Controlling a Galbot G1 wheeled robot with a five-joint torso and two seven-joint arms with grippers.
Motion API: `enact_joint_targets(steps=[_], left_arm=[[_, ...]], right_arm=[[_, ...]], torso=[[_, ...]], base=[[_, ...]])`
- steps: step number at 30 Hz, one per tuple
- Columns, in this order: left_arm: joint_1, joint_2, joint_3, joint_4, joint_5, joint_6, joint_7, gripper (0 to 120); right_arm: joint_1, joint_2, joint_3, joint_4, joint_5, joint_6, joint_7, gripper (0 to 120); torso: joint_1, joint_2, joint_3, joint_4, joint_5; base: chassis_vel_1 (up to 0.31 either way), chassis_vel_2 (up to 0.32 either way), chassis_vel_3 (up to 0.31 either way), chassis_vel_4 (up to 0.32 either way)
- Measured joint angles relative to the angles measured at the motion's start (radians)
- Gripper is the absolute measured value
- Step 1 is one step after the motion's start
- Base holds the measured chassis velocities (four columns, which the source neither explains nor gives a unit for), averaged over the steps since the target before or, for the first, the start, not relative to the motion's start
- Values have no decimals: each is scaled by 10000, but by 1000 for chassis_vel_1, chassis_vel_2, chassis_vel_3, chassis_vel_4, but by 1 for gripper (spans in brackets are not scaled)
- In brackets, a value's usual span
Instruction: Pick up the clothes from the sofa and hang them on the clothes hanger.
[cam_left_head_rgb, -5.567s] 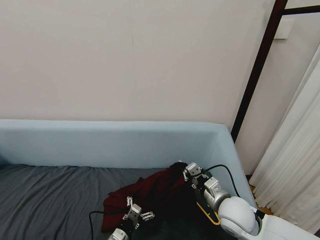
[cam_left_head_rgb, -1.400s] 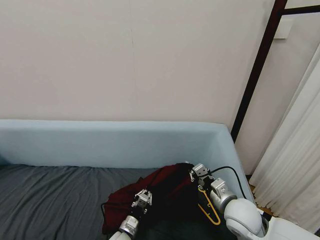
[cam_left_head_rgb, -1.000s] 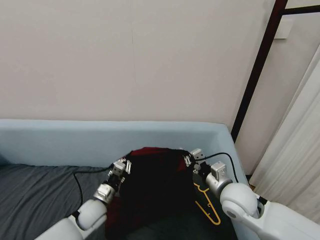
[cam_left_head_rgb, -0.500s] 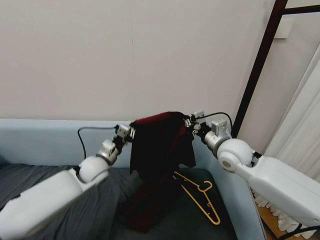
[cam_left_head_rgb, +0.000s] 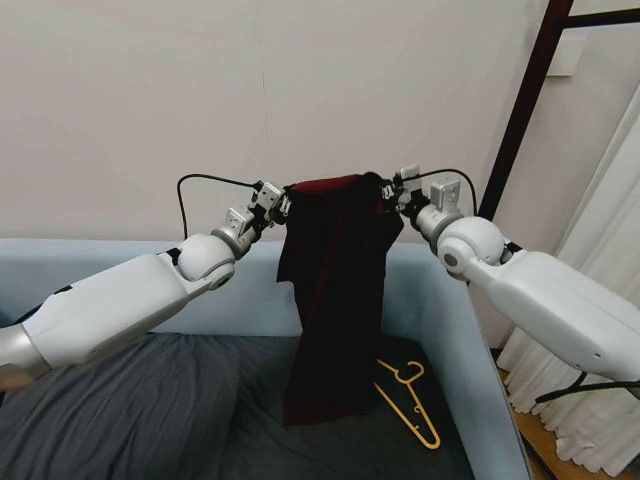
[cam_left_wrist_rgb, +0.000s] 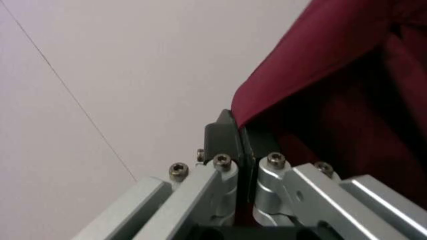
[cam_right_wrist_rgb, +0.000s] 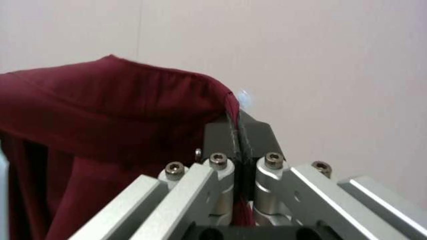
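Note:
A dark red garment (cam_left_head_rgb: 335, 290) hangs in the air above the sofa, held up by both arms at its top edge. My left gripper (cam_left_head_rgb: 278, 203) is shut on the garment's left top corner (cam_left_wrist_rgb: 313, 75). My right gripper (cam_left_head_rgb: 394, 193) is shut on the right top corner (cam_right_wrist_rgb: 167, 100). The cloth's lower end reaches down to the grey sofa seat (cam_left_head_rgb: 150, 410). A yellow clothes hanger (cam_left_head_rgb: 408, 400) lies on the seat at the right, below the garment.
The pale blue sofa back (cam_left_head_rgb: 120, 265) runs behind the arms and its right armrest (cam_left_head_rgb: 465, 380) borders the hanger. A dark rack pole (cam_left_head_rgb: 525, 100) rises at the right, with white curtains (cam_left_head_rgb: 600, 330) beside it.
Both arms have lifted the garment from the sofa seat to well above the sofa back, and it now hangs stretched between them. The hanger stays on the seat.

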Motion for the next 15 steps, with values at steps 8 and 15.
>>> enact_joint_targets(steps=[8,15], left_arm=[[-3165,-661,2345,1234,-1097,57,611,0],[-4238,-1418,3055,2363,-1488,331,901,0]], right_arm=[[1511,411,-504,-1628,59,286,-509,0],[2798,849,-866,-2993,206,546,-672,0]], torso=[[0,-1,2,0,-2],[2,-2,2,2,-4]], base=[[0,0,0,0],[0,0,0,0]])
